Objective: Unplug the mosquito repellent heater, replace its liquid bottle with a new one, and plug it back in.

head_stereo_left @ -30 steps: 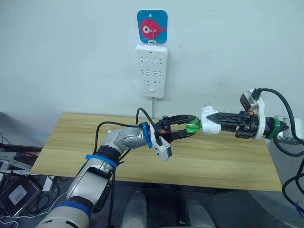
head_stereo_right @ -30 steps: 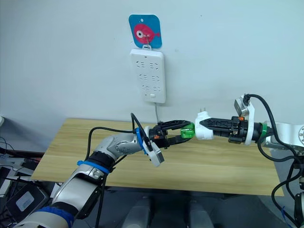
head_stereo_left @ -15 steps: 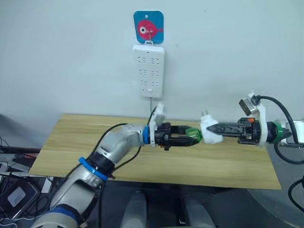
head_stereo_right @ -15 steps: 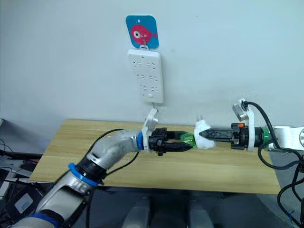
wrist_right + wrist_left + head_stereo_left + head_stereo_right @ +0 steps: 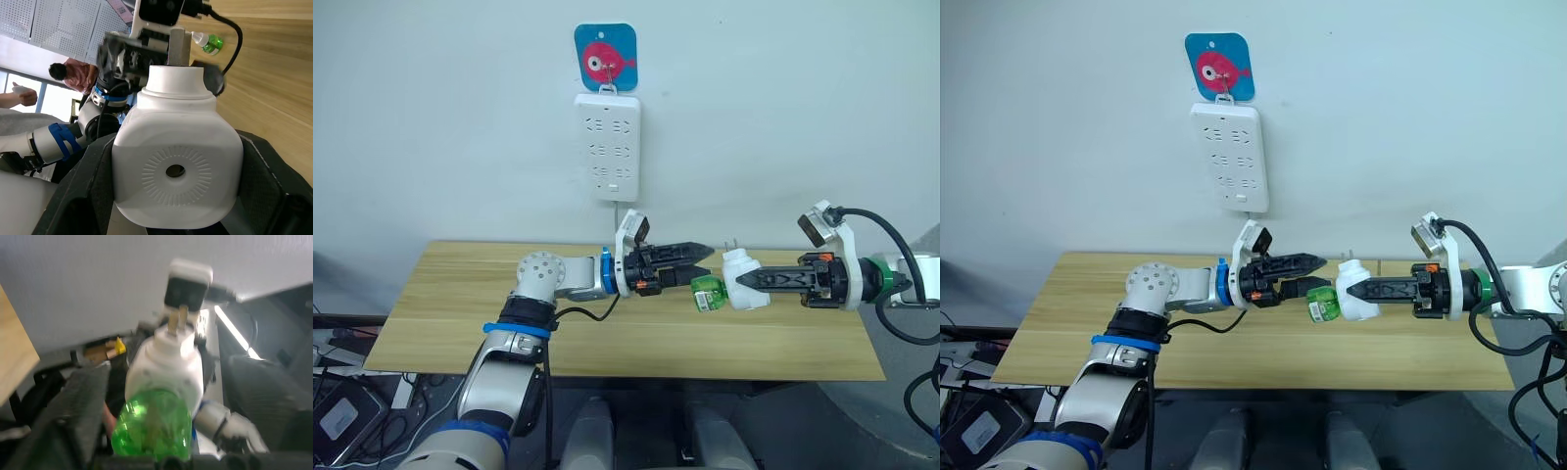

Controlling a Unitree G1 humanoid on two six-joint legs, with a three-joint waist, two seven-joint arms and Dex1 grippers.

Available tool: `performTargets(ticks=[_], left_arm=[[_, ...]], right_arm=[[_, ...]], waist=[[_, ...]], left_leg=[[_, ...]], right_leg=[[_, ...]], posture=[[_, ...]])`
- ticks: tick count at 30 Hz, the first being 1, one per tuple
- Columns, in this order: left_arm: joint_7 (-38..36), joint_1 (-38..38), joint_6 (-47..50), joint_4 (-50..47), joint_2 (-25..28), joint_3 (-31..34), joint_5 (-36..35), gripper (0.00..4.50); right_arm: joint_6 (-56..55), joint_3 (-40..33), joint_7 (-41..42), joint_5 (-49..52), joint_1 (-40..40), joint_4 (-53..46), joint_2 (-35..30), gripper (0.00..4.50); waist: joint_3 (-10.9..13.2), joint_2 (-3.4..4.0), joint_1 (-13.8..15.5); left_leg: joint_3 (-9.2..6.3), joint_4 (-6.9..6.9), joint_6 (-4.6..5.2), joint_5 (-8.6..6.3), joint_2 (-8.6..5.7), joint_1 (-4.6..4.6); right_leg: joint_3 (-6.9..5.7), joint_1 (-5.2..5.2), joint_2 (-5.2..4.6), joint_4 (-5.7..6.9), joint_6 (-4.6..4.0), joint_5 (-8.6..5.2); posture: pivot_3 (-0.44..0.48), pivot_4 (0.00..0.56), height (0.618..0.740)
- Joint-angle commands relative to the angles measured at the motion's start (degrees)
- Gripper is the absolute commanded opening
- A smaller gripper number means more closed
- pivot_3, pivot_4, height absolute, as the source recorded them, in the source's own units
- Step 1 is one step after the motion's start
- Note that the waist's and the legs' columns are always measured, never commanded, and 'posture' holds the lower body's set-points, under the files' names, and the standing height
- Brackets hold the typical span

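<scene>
We are holding the mosquito repellent heater (image 5: 745, 277) in mid-air above the wooden worktop (image 5: 460, 313), with the jaws of our right gripper (image 5: 751, 280) pinching its white body from both sides. Its 2 metal prongs (image 5: 729, 244) are pointing up toward the wall, and its green bottle (image 5: 708, 292) is sticking out of the end that faces our left arm, tilting slightly down.

Our left gripper (image 5: 698, 262) is hovering just beside that bottle, its jaws spread (1 finger above, 1 below) and apart from the bottle's end; in the left wrist view the bottle is sitting between the 2 dark fingers (image 5: 73, 416), but we cannot tell whether either one is touching it.

On the wall behind, the white power strip (image 5: 607, 145) is hanging under a blue card with a pink fish (image 5: 606, 58), its cable dropping behind the worktop. In the right wrist view a second small green bottle (image 5: 209, 43) with a white cap is lying on the worktop.
</scene>
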Motion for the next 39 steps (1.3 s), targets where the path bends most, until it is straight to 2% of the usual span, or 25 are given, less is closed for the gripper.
performTargets(ticks=[1, 3, 6, 7, 9, 11, 13, 15, 18, 19, 22, 28, 33, 39], left_arm=[[-0.8, -1.6, -4.8, 2.2, 1.0, 4.4, 5.6, 4.45], [-7.3, -0.5, -9.0, -3.3, 3.4, 1.7, 11.7, 4.45], [-19.4, 3.4, -23.4, -17.4, 8.0, -6.6, 25.2, 4.45], [-22.6, 4.8, -30.9, -20.8, 9.1, -9.0, 30.7, 4.45], [-28.2, 8.2, -62.8, -23.9, 10.3, -14.1, 49.6, 4.45], [-28.2, 9.3, -95.1, -19.7, 10.0, -16.4, 65.8, 4.45], [-24.7, 8.5, -116.8, -12.0, 8.8, -15.8, 74.9, 4.45], [-19.8, 7.0, -131.3, -5.0, 7.6, -14.5, 81.6, 4.45], [-11.9, 4.9, -143.4, 2.1, 5.8, -12.8, 90.9, 4.45], [-9.4, 4.1, -146.6, 3.5, 5.1, -12.2, 94.2, 4.45], [-1.6, 1.8, -151.0, 7.0, 3.2, -10.8, 103.8, 4.45], [12.6, -0.8, -152.0, 10.2, 2.7, -11.4, 118.6, 4.45], [22.4, -3.0, -150.9, 11.8, 3.3, -13.2, 125.2, 4.45], [30.7, -4.4, -150.7, 11.2, 3.8, -15.9, 129.1, 4.45]], right_arm=[[0.4, -2.2, 1.3, -0.5, 0.2, 0.6, -0.7, 2.98], [0.4, -2.8, 1.7, -1.4, 0.5, 1.7, -0.9, 2.98], [0.1, -4.1, 0.9, -2.1, -0.1, 5.5, -0.7, 2.98], [0.2, -4.5, 0.7, -2.2, -0.4, 6.5, -0.6, 2.98], [0.1, -5.6, -0.7, -2.2, -2.1, 10.4, -0.1, 2.98], [0.1, -6.4, -2.4, -1.9, -3.8, 13.7, 0.8, 2.98], [0.5, -6.9, -3.5, -1.5, -4.9, 15.1, 1.7, 2.98], [1.0, -7.4, -4.6, -1.4, -5.9, 16.0, 2.6, 2.98], [1.5, -7.7, -6.4, -0.2, -7.0, 16.0, 3.9, 2.98], [1.7, -7.7, -6.9, 0.5, -7.1, 15.7, 4.2, 2.98], [2.1, -7.5, -8.6, 2.8, -7.3, 14.8, 4.6, 2.98], [1.5, -6.5, -11.6, 7.0, -7.0, 13.6, 4.9, 2.98], [0.8, -5.8, -13.4, 9.6, -6.6, 12.9, 4.5, 2.98], [-0.3, -4.9, -15.1, 12.4, -5.6, 11.8, 4.1, 2.98]], waist=[[0.0, 0.0, 0.0], [0.0, 0.0, -0.1], [0.0, 0.0, 0.0], [0.0, 0.0, 0.1], [0.0, 0.01, 0.3], [0.0, 0.01, 0.8], [0.0, 0.02, 1.4], [0.0, 0.02, 1.9], [0.0, 0.02, 2.2], [0.0, 0.02, 2.4], [0.0, 0.01, 2.8], [0.0, 0.02, 3.0], [0.0, 0.02, 2.9], [0.0, 0.02, 2.9]], left_leg=[[0.0, 0.0, 0.0, 0.0, 0.0, 0.0], [0.04, 0.0, 0.0, 0.0, 0.0, 0.0], [0.13, -0.05, -0.01, 0.0, 0.0, -0.01], [0.17, -0.06, -0.01, 0.0, -0.01, -0.01], [0.26, -0.1, -0.02, -0.01, -0.02, 0.0], [0.38, -0.12, -0.02, -0.01, -0.03, 0.02], [0.48, -0.12, -0.02, 0.0, 0.0, 0.05], [0.51, -0.1, -0.01, 0.0, 0.01, 0.06], [0.59, -0.03, 0.0, -0.01, -0.01, -0.02], [0.61, -0.01, 0.0, -0.01, -0.02, -0.06], [0.62, 0.01, 0.01, -0.02, -0.04, -0.13], [0.59, 0.02, 0.02, -0.02, -0.02, -0.11], [0.56, 0.03, 0.02, -0.01, 0.0, -0.09], [0.56, 0.03, 0.02, -0.01, 0.0, -0.09]], right_leg=[[0.0, 0.0, 0.0, 0.0, 0.01, 0.01], [0.04, -0.01, 0.0, 0.0, 0.01, 0.01], [0.13, -0.04, -0.02, -0.06, -0.01, 0.02], [0.15, -0.04, -0.04, -0.08, -0.02, 0.02], [0.22, -0.04, -0.08, -0.15, -0.14, 0.1], [0.32, -0.04, -0.11, -0.19, -0.27, 0.18], [0.42, -0.05, -0.13, -0.24, -0.39, 0.25], [0.48, -0.05, -0.13, -0.24, -0.61, 0.13], [0.57, -0.08, -0.13, -0.26, -0.28, 0.08], [0.57, -0.09, -0.14, -0.28, 0.03, 0.26], [0.58, -0.12, -0.15, -0.32, 0.13, 0.33], [0.55, -0.12, -0.14, -0.25, 0.17, 0.35], [0.51, -0.12, -0.12, -0.2, 0.19, 0.35], [0.51, -0.12, -0.12, -0.2, 0.21, 0.36]], posture=[[0.179, 0.176, 0.74], [0.179, 0.176, 0.74], [0.181, 0.178, 0.74], [0.181, 0.178, 0.74], [0.186, 0.178, 0.74], [0.188, 0.178, 0.74], [0.189, 0.178, 0.74], [0.188, 0.179, 0.74], [0.188, 0.179, 0.74], [0.188, 0.179, 0.74], [0.185, 0.182, 0.74], [0.182, 0.182, 0.74], [0.174, 0.182, 0.74], [0.172, 0.182, 0.74]])
